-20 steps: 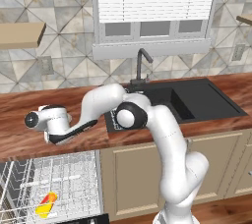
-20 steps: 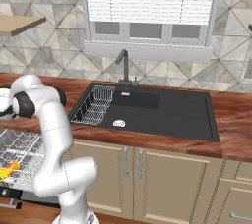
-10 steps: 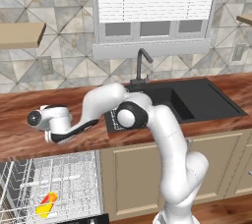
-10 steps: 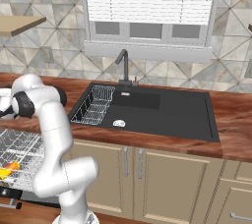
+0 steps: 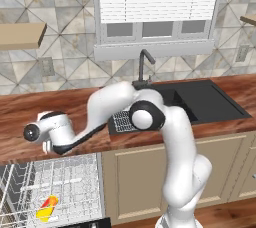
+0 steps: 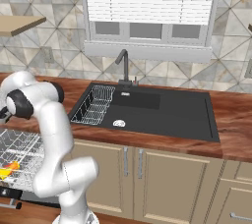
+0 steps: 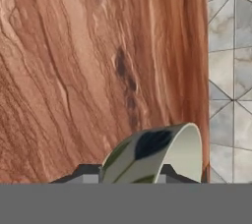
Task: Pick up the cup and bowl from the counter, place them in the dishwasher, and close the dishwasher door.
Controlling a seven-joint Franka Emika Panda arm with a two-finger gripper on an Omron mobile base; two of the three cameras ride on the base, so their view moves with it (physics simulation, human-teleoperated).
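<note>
The gripper pinches the rim of the bowl, which arches up directly between its fingertips, with the counter spread beyond.

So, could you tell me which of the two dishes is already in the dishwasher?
The yellow cup: it lies in the dishwasher rack, while the grey-green bowl is over the counter, between the fingers of the hand.

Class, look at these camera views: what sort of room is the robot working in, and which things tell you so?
A home kitchen, rendered rather than real. The clues: a black sink with a tap, a wood-grain counter, and an open dishwasher with white wire racks.
</note>
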